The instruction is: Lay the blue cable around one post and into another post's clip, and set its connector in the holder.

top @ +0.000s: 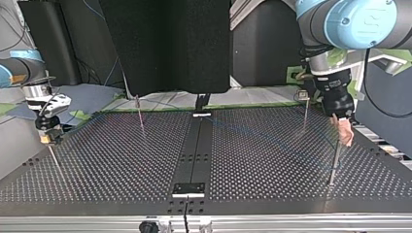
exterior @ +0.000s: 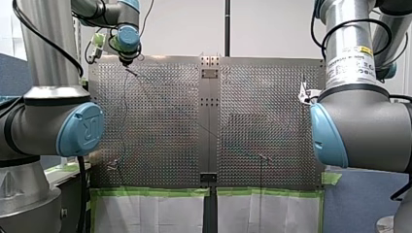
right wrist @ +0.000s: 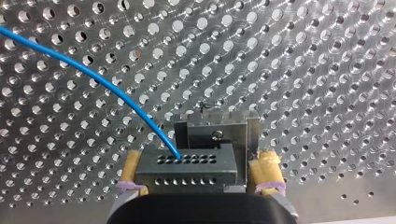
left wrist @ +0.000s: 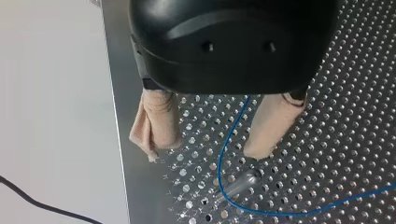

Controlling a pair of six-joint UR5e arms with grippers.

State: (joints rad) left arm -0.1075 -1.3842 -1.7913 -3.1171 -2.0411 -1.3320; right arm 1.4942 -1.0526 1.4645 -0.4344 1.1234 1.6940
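Note:
In the left wrist view my left gripper point(left wrist: 205, 151) is open, its beige padded fingers point(left wrist: 156, 123) spread wide. The blue cable point(left wrist: 229, 135) runs loose between them and bends around a thin metal post point(left wrist: 240, 183) just ahead. In the top view that gripper point(top: 343, 130) hangs over the same post point(top: 334, 162). My right gripper point(right wrist: 198, 183) is open, with a yellow pad point(right wrist: 267, 169) on each side of the dark grey connector point(right wrist: 187, 164). The connector sits against the metal holder point(right wrist: 215, 128), with the cable point(right wrist: 93, 77) running into it.
The perforated table point(exterior: 160, 121) has a dark centre strip point(exterior: 209, 121). Two more thin posts point(top: 140, 114) point(top: 305, 112) stand further back in the top view. Green tape point(exterior: 155, 192) edges the table's near side in the front view.

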